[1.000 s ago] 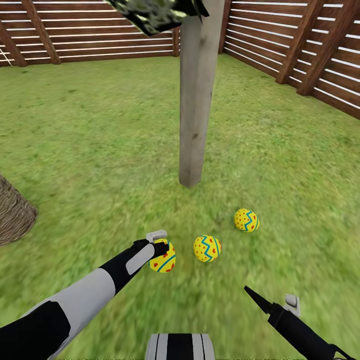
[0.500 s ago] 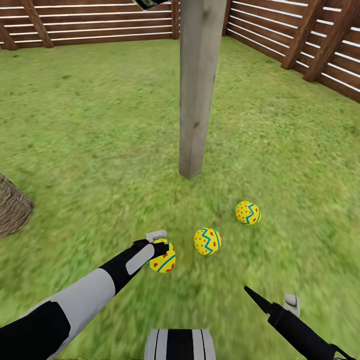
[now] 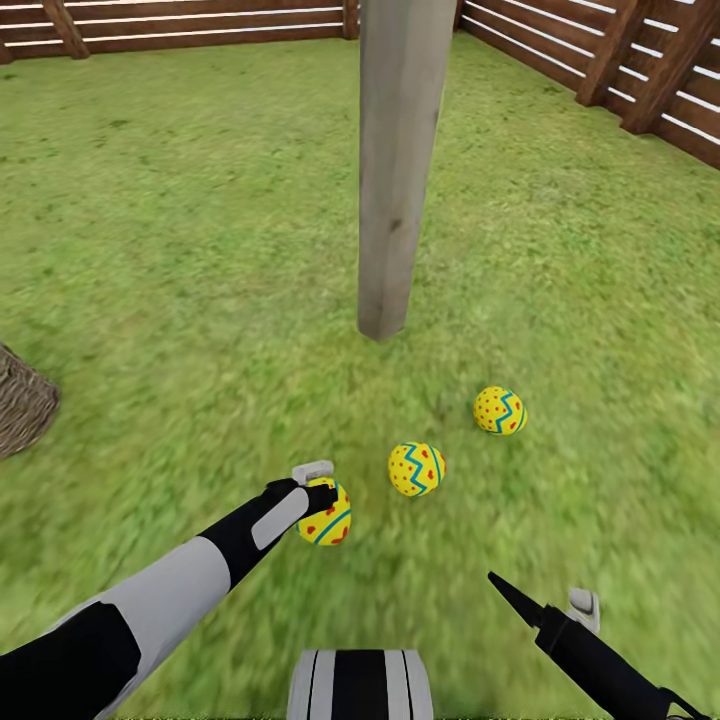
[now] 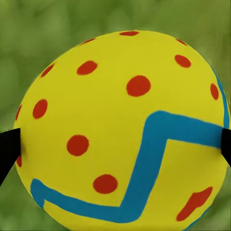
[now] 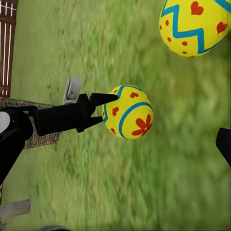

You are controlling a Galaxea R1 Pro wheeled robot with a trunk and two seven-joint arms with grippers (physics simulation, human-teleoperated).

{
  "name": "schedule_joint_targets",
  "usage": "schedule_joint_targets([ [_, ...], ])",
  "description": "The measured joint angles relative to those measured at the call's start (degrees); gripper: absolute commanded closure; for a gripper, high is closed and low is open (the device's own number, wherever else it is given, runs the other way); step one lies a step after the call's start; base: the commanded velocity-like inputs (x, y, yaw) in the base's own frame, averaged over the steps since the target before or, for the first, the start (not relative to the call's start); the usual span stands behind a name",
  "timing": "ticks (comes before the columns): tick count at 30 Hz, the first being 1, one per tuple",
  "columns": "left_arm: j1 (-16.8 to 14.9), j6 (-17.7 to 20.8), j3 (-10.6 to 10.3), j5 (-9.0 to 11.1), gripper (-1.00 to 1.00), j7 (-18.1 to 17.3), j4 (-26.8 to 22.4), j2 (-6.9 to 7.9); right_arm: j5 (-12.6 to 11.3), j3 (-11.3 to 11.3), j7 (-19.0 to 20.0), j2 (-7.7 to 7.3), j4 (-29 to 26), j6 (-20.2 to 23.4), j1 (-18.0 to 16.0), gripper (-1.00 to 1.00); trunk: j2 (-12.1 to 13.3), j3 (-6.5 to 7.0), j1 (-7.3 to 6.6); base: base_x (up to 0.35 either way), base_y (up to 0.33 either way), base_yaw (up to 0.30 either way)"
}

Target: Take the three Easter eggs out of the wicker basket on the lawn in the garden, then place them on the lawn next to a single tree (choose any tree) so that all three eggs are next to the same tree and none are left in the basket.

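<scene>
My head view has tilted down; my left gripper point(image 3: 322, 497) stays clamped on the third Easter egg point(image 3: 328, 520) (lower centre), unreleased.

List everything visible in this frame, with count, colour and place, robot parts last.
Eggs: 3, yellow with blue zigzags and red dots; one and another lie on the lawn near the tree, the third egg is in the left gripper.
Tree: 1, pale grey trunk, mid-lawn.
Another tree: 1, brown trunk, left edge.
Lawn: green.
Fence: brown slats, behind.
Left gripper: black, jaws shut on the third egg.
Right gripper: black, low on the right, jaws unclear.
</scene>
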Motion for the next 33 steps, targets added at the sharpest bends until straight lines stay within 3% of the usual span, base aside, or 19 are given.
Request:
schedule_joint_targets([
  [7,0.0,0.0,0.0,0.0,1.0,0.0,0.1,0.0,0.0,0.0,0.0,0.0,0.0,0.0,0.0,-1.0,-0.1,-0.89,0.1,0.0,0.0,0.0],
  [33,0.0,0.0,0.0,0.0,1.0,0.0,0.1,0.03,0.0,0.0,0.0,0.0,-0.1,0.0,0.0,-1.0,-0.1,-0.89,0.1,0.059,0.002,0.0],
])
